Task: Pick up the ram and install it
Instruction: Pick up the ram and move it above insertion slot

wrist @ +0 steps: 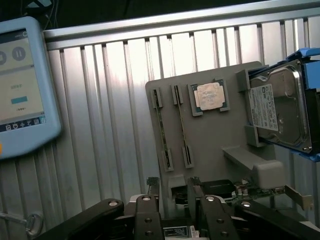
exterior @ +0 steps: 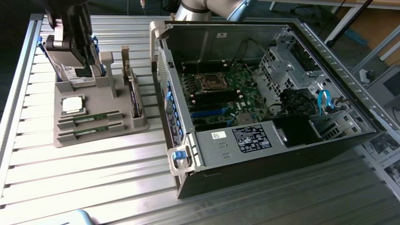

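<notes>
Two ram sticks [exterior: 93,118]: both in tray [wrist: 215,140], five o'clock of processor [exterior: 72,104], exterior view. End effector [wrist: 172,183]: open, empty, near hard drive [wrist: 280,107]. Pickup and installation outstanding.

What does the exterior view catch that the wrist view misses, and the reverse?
The exterior view adds the open computer case and its motherboard. The wrist view adds the lit screen of a blue-framed tablet. Both share the grey holder with two ram sticks, the square processor and the hard drive.
</notes>
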